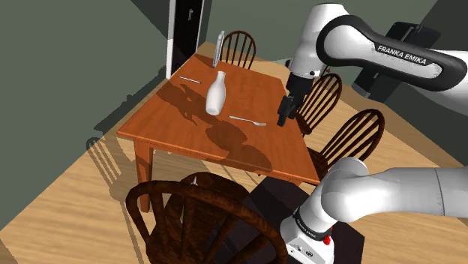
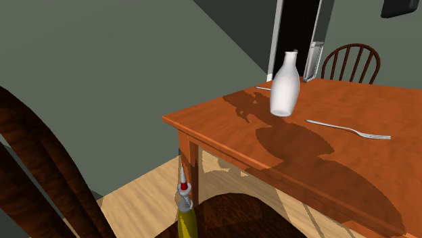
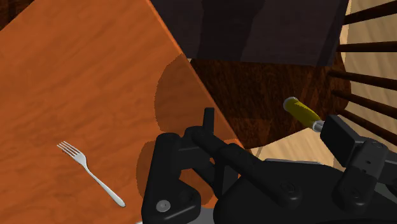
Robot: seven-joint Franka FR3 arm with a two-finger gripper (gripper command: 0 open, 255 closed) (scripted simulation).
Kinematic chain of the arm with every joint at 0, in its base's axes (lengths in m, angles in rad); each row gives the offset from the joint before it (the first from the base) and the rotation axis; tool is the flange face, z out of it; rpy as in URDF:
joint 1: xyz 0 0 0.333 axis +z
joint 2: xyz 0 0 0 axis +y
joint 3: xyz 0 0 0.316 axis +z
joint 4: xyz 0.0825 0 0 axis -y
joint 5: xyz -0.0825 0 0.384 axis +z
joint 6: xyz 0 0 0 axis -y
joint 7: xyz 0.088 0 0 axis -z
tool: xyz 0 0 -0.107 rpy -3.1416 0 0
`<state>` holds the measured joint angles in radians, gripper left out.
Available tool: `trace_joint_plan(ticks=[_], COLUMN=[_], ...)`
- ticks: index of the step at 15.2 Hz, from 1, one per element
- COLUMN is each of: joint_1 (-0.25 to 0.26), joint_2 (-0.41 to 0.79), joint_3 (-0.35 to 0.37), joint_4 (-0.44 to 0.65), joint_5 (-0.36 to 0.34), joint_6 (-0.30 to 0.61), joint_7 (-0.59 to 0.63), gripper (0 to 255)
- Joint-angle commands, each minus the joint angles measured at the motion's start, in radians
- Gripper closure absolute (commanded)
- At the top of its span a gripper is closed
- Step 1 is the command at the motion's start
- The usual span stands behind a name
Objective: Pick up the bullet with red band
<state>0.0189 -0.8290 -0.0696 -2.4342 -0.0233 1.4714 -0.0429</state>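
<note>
One black gripper point(image 1: 283, 114) hung in the shoulder view above the table point(image 1: 165, 127), at the edge on that view's right and just beside a chair pushed in there; it was clear of the top. A white bottle point(image 1: 216, 93) stood near the table's middle, a fork point(image 1: 247, 120) lay between the bottle and that right-hand edge, and a slim utensil point(image 1: 190, 79) lay toward the far corner on the view's left. A dark wooden chair point(image 1: 187, 217) stood at the near edge. In the second exterior view the bullet point(image 2: 184, 206) stood upright off the table, below its near corner and beside the table leg point(image 2: 189, 159). It had a yellow body and a red band under the tip, and it was at the rim of a dark chair seat point(image 2: 237, 215). In the wrist view the gripper was released. Its fingers point(image 3: 207, 124) stood well apart with nothing between them. The bullet's yellow body showed past the table's edge against the chair seat, its pale end beside the right-hand finger; whether they touched could not be told. The fork lay on the table top near the left-hand finger.
</note>
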Motion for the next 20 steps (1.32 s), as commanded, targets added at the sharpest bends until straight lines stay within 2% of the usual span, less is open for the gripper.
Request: trace_joint_plan(ticks=[1, 10, 20], joint_1=[0.000, 0.061, 0.111], joint_2=[0.000, 0.126, 0.422], joint_3=[0.000, 0.143, 0.304], joint_4=[0.000, -0.133, -0.142], joint_5=[0.000, 0.102, 0.160], joint_6=[0.000, 0.280, 0.611], joint_7=[0.000, 0.151, 0.316], gripper=[0, 0, 0])
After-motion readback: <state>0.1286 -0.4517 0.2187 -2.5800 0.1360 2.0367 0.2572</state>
